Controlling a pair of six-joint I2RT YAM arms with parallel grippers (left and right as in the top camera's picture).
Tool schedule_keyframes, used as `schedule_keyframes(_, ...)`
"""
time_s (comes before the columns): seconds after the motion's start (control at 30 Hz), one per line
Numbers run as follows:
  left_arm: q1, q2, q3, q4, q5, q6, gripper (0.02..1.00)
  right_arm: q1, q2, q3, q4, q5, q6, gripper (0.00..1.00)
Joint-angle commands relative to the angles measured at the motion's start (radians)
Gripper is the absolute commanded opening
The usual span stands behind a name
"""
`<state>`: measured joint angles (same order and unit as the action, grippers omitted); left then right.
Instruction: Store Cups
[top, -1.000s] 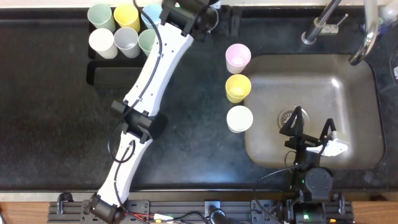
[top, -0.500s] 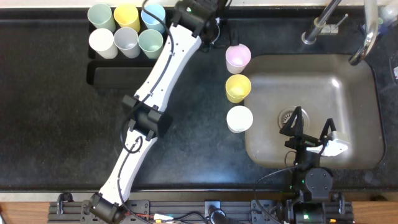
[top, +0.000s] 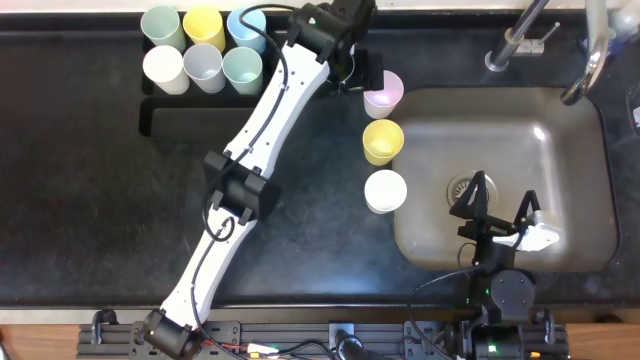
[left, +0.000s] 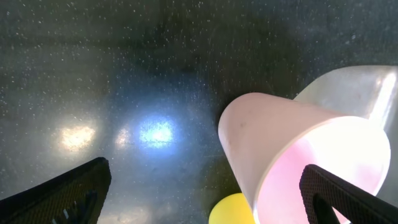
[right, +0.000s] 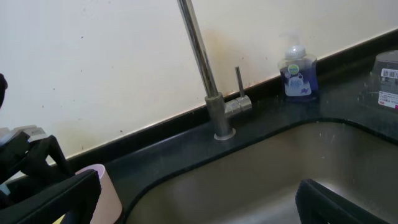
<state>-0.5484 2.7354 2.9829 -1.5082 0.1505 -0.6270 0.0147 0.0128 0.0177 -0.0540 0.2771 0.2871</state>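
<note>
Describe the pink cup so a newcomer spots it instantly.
Find the steel sink on the right of the counter. Three cups line its left rim; the pink cup is the one closest to the tap, past the yellow cup and white cup.

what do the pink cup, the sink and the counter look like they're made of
Pink cup: probably thin plastic with a matte finish, since light glows through its wall.
Sink: looks like stainless steel, a brushed grey metal with soft reflections.
Counter: dark polished stone or a stone-look composite, I can't tell which. It has fine pale specks and glossy reflections of the lights.
</note>
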Motion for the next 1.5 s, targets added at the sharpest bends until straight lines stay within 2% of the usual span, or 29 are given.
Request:
schedule_keyframes(0.03,-0.011,0.024,0.001,-0.005,0.014,-0.01,1.0,-0.002,-0.008,-0.013,0.003,0.005,0.001,0.998)
schedule_keyframes(0.57,-0.014,0.044,0.001,-0.043,0.006,-0.01,1.0,-0.002,-0.008,-0.013,0.003,0.005,0.001,0.996)
schedule_keyframes(0.63,-0.016,0.044,0.001,-0.042,0.006,-0.01,0.974,-0.002,-0.008,-0.013,0.003,0.005,0.001,0.993)
schedule_keyframes(0.67,-0.016,0.044,0.001,-0.041,0.005,-0.01,0.919,-0.002,-0.008,-0.013,0.003,0.005,0.001,0.998)
schedule_keyframes(0.7,-0.016,0.044,0.001,-0.038,0.005,-0.01,0.796,-0.002,-0.008,-0.013,0.003,0.005,0.001,0.998)
schedule_keyframes(0.73,-0.016,0.044,0.001,-0.037,0.005,-0.01,0.614,-0.002,-0.008,-0.013,0.003,0.005,0.001,0.998)
schedule_keyframes(0.77,-0.016,0.044,0.001,-0.039,0.006,-0.01,0.496,-0.002,-0.008,-0.013,0.003,0.005,0.001,0.996)
schedule_keyframes(0.83,-0.016,0.044,0.001,-0.039,0.006,-0.01,0.119,-0.002,-0.008,-0.013,0.003,0.005,0.001,0.998)
schedule_keyframes(0.87,-0.016,0.044,0.001,-0.039,0.005,-0.01,0.036,-0.002,-0.008,-0.013,0.003,0.005,0.001,0.998)
schedule_keyframes(1.1,-0.006,0.012,0.003,0.009,0.003,-0.01,0.036,-0.002,-0.008,-0.013,0.003,0.005,0.001,0.998)
schedule_keyframes(1.23,0.03,-0.115,0.003,0.006,-0.047,-0.012,0.034,-0.002,-0.008,-0.013,0.003,0.005,0.001,0.998)
schedule_keyframes(1.4,0.095,-0.398,-0.026,-0.071,-0.22,-0.06,0.034,-0.002,-0.008,-0.013,0.003,0.005,0.001,0.998)
schedule_keyframes(1.5,0.145,-0.631,-0.214,-0.098,-0.358,-0.095,0.036,-0.002,-0.008,-0.013,0.003,0.005,0.001,0.996)
